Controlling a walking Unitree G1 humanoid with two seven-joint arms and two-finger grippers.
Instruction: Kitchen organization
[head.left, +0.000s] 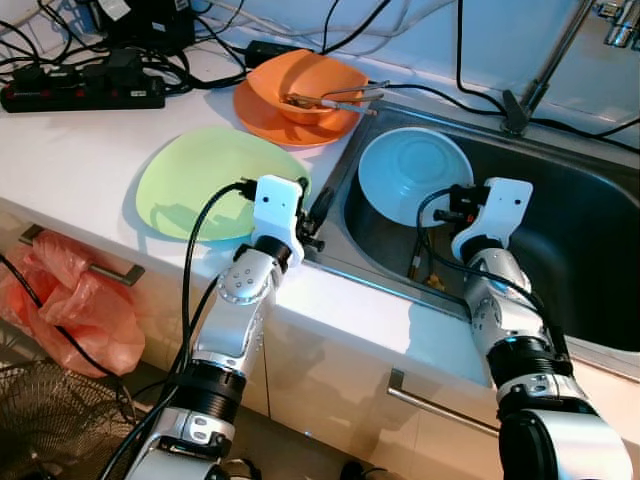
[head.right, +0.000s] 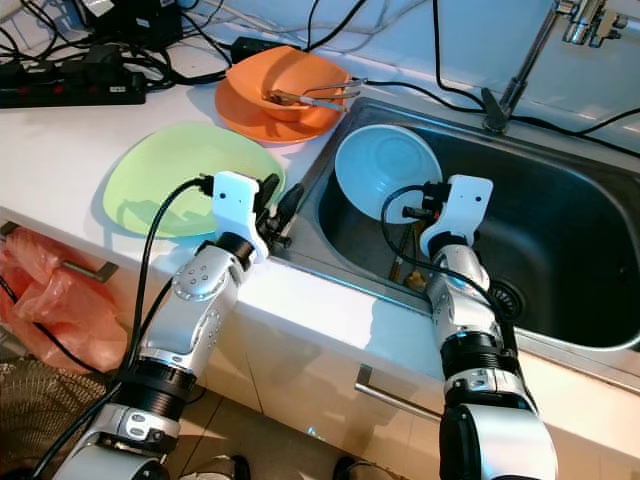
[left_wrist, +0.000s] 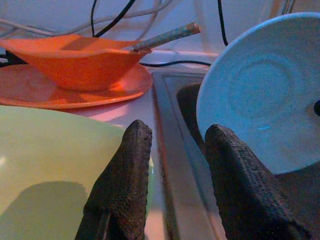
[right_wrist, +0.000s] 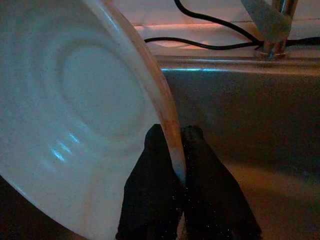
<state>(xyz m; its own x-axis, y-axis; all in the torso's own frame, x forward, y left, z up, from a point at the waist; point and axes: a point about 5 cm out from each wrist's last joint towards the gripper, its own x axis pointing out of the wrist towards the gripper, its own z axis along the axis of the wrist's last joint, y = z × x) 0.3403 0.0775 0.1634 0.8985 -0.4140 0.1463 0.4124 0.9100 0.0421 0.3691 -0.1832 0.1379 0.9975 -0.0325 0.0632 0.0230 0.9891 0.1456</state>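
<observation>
Pale blue plate (head.left: 412, 172) — tilted in the steel sink (head.left: 560, 230), its rim pinched between the fingers of the right gripper (right_wrist: 180, 165). Left gripper (left_wrist: 175, 160) — fingers apart, holding nothing, at the sink's edge beside the green plate (head.left: 205, 180) on the white table (head.left: 70, 150). Orange bowl (head.left: 310, 85) with tongs (head.left: 335, 97) on an orange plate (head.left: 265, 118) behind.
</observation>
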